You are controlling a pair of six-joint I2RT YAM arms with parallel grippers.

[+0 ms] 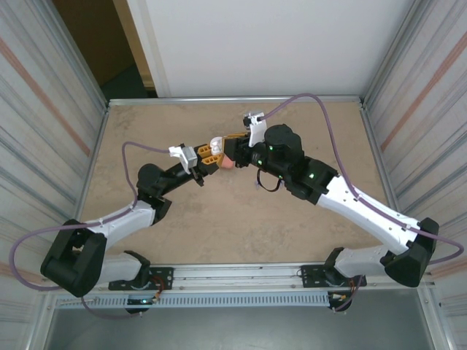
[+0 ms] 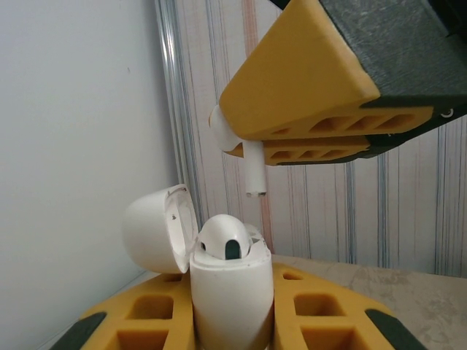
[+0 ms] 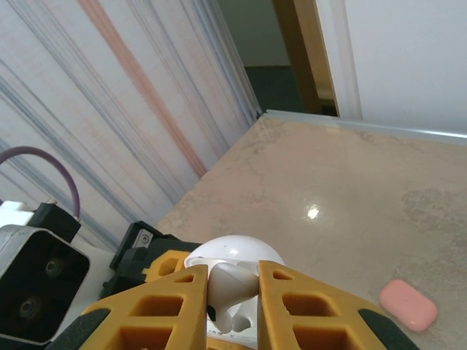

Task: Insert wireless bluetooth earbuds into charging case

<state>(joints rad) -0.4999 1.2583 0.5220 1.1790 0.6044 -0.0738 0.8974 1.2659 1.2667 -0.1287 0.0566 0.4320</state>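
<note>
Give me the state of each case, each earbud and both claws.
white case: lid open, upright
first earbud: seated in the white case
second earbud: above the white case, stem down, not inserted
pink case: closed, lying on the table
left claw: shut on the white case
right claw: shut on the second earbud

Bare tabletop [image 3: 350, 182] around pink case [image 3: 408, 305]
</note>
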